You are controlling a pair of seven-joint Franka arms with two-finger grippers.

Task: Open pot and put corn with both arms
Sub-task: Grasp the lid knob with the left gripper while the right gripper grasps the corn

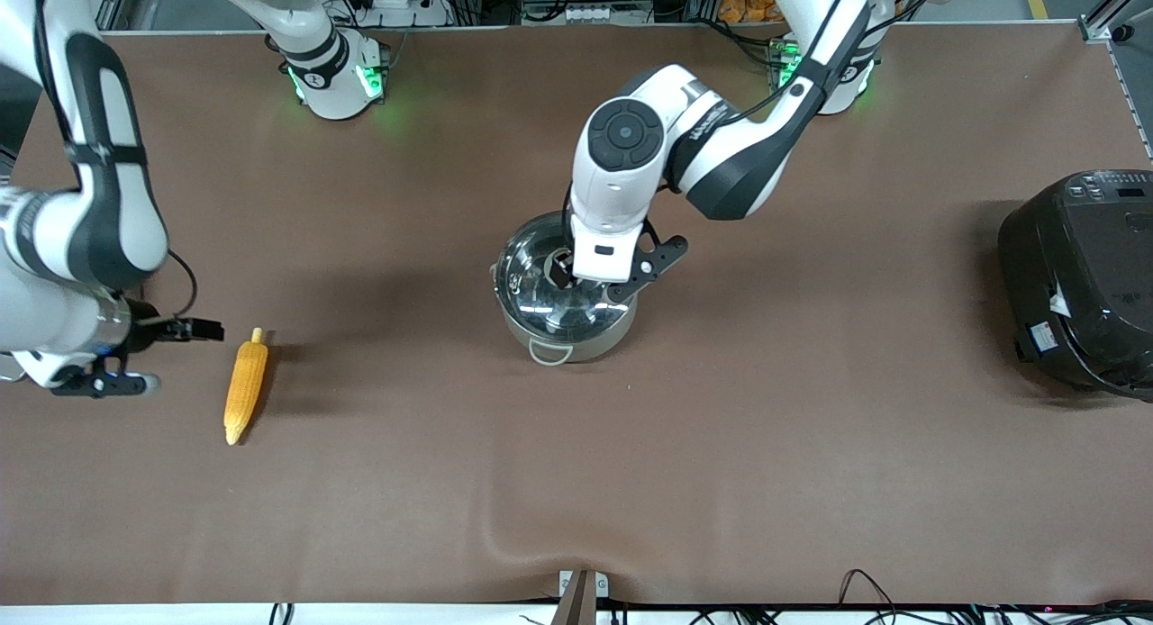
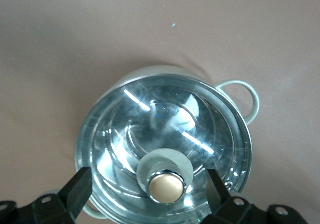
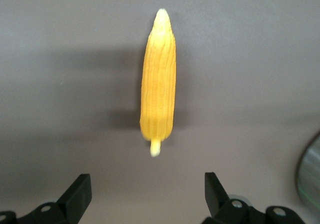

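Overhead, left pincer (image 2: 145, 194) gapes wide around the pot (image 1: 566, 292) knob (image 2: 166, 187); right pincer (image 3: 145, 196) wide beside the corn (image 1: 245, 386).

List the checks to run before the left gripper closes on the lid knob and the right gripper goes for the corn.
1. Lid seated on the pot: ok.
2. Left gripper open: ok.
3. Knob between the left gripper's fingers: ok in the left wrist view, with gaps on both sides.
4. Right gripper open: ok.
5. Corn between the right gripper's fingers: not ok; the gripper sits beside the cob's stem end.
6. Corn lying flat on the table, touching nothing else: ok.
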